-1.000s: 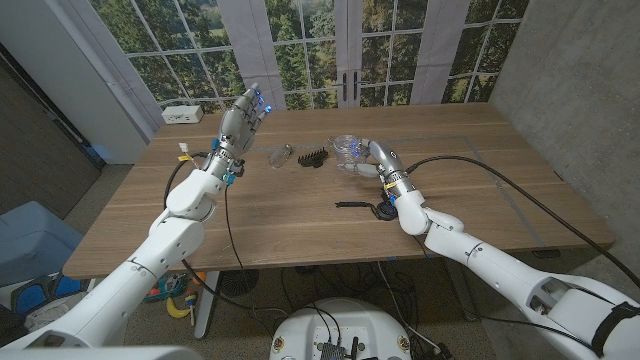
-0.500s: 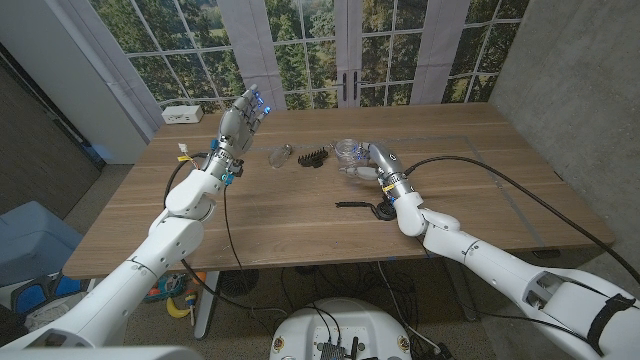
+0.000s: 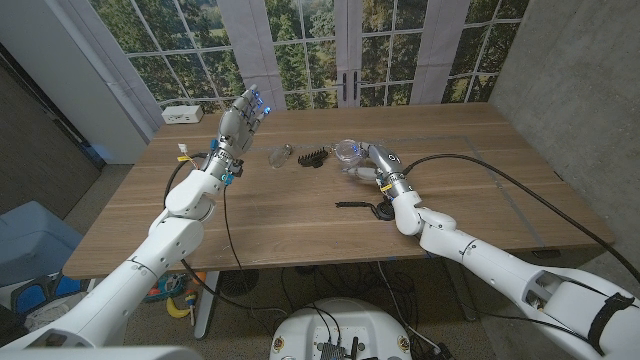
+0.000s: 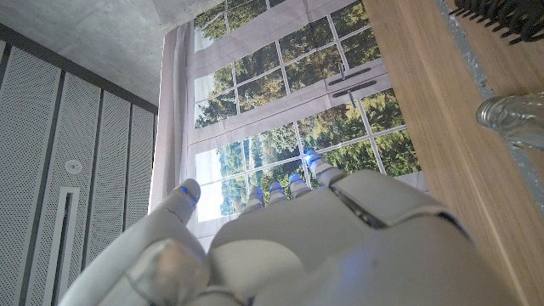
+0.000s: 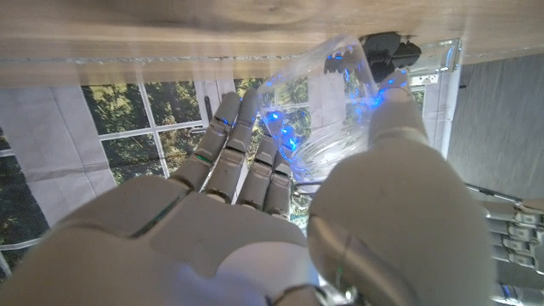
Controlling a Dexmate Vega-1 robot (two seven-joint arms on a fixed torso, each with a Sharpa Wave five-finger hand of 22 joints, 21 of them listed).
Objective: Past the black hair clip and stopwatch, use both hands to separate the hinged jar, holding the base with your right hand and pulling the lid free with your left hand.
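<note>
My right hand (image 3: 370, 162) grips the clear hinged jar (image 3: 347, 150) at the far middle of the table. In the right wrist view its fingers and thumb (image 5: 399, 127) wrap the jar (image 5: 327, 106), which glows blue from the fingertip lights. To the jar's left lies the black hair clip (image 3: 314, 157). The black stopwatch (image 3: 377, 209) with its strap lies nearer me, beside my right forearm. Well to the left of the clip, my left hand (image 3: 243, 118) is raised above the table, fingers apart and holding nothing; its palm (image 4: 340, 246) shows in the left wrist view.
A small clear glass object (image 3: 280, 155) lies between my left hand and the hair clip, and shows in the left wrist view (image 4: 514, 119) too. A white box (image 3: 182, 114) sits at the table's far left corner. Windows stand behind the table.
My right arm has shifted slightly to the left with the jar still in its hand. The left hand has not moved.
</note>
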